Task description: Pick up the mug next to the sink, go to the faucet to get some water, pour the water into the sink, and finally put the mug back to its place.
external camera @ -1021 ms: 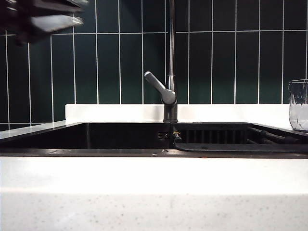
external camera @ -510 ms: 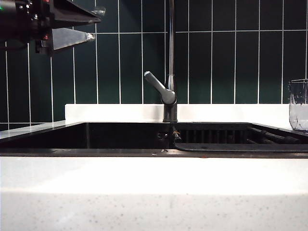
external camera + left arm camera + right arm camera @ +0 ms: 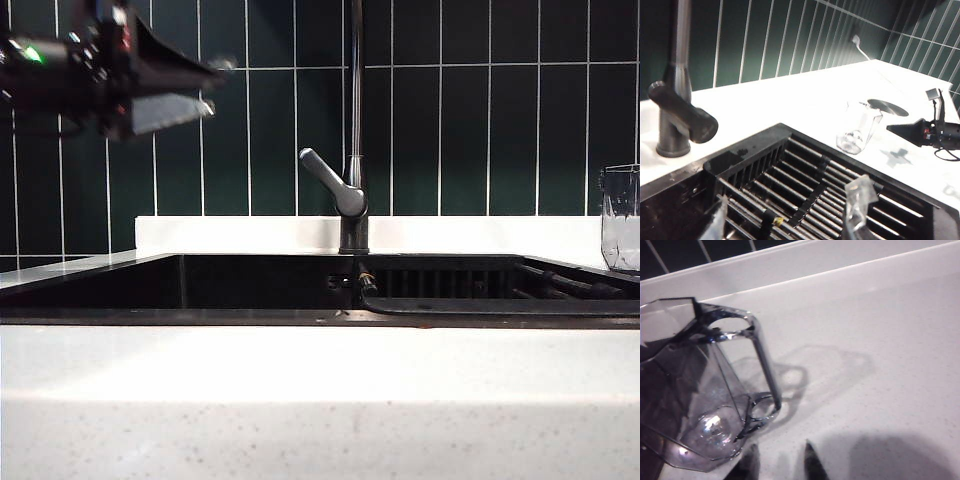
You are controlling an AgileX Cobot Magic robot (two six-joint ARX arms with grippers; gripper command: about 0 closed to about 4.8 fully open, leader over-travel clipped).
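The clear faceted mug point(image 3: 621, 220) stands upright on the white counter at the far right, beside the black sink point(image 3: 250, 284). The faucet point(image 3: 355, 120) rises behind the sink's middle, its grey lever point(image 3: 325, 178) angled to the left. My left gripper point(image 3: 215, 87) hovers high at the left, open and empty, left of the sink's slatted section point(image 3: 815, 190); its clear fingertips point(image 3: 860, 197) show wide apart. My right gripper point(image 3: 781, 460) is open just beside the mug point(image 3: 700, 390), near its handle point(image 3: 765, 367), with only counter between the fingers. It is out of the exterior view.
White speckled countertop point(image 3: 320, 400) runs along the front and around the sink. Dark green tiles point(image 3: 460, 130) form the back wall. A round dark opening point(image 3: 888, 104) lies in the counter behind the mug point(image 3: 857, 127); the right gripper point(image 3: 905, 131) points toward the mug.
The left gripper has come down and to the right in the exterior view, toward the faucet, and its fingers stand wider apart. The mug and the faucet lever have not moved.
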